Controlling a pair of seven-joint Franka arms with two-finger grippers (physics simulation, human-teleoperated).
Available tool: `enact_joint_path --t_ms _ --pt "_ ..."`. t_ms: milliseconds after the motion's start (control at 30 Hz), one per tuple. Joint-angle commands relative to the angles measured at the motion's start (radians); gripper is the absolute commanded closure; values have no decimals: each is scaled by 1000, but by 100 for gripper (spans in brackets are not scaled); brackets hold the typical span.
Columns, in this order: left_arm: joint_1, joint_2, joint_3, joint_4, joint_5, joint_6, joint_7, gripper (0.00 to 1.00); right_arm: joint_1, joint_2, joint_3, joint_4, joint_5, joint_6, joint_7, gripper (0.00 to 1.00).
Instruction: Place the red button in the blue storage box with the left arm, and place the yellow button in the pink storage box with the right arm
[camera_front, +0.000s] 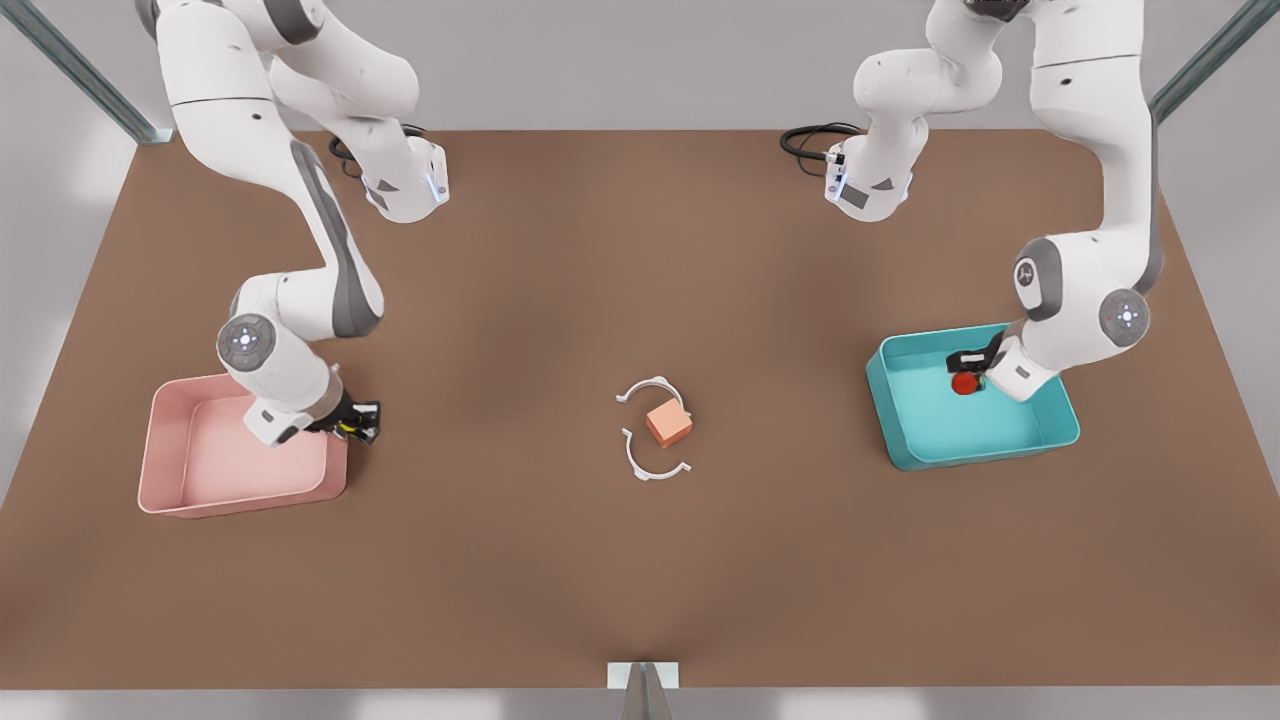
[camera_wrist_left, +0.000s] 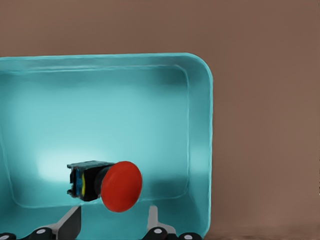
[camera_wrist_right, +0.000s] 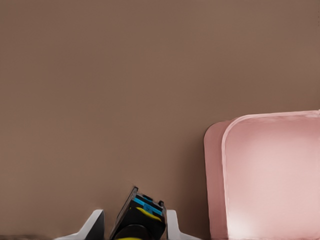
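Your left gripper (camera_front: 968, 372), at the front view's right, hangs over the blue box (camera_front: 905, 420) from a sharply bent arm. Its fingers (camera_wrist_left: 70, 222) stand apart, holding nothing. The red button (camera_wrist_left: 121, 186) shows in the gap between them, against the box's floor; whether it rests there you cannot tell. Its glossy domed cap sits sideways on a black block. The box is a teal tray, smooth, low-walled, round-cornered.

Your right gripper (camera_front: 358, 422), at the front view's left, reaches down with its elbow folded, just outside the pink box's (camera_front: 170, 465) right rim. Its fingers (camera_wrist_right: 95, 225) are closed on the yellow button (camera_wrist_right: 139, 217), tilted, over bare table (camera_front: 500, 560). The pink tray matches the teal one in shape.

At centre lie an orange cube (camera_front: 668, 422) and two white curved clips (camera_front: 655, 468).
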Motion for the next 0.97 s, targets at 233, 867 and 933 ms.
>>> enact_joint_path --t_ms 233,867,933 --pt "-47 -18 -5 773 24 -665 -41 0 -533 -8 323 -37 1 1 -473 51" --pt "-53 -61 -8 654 26 -524 -44 0 199 34 -168 707 61 -778 -26 0" --pt "-53 -56 -8 655 26 -525 -44 0 180 34 -154 707 61 -783 -26 0"
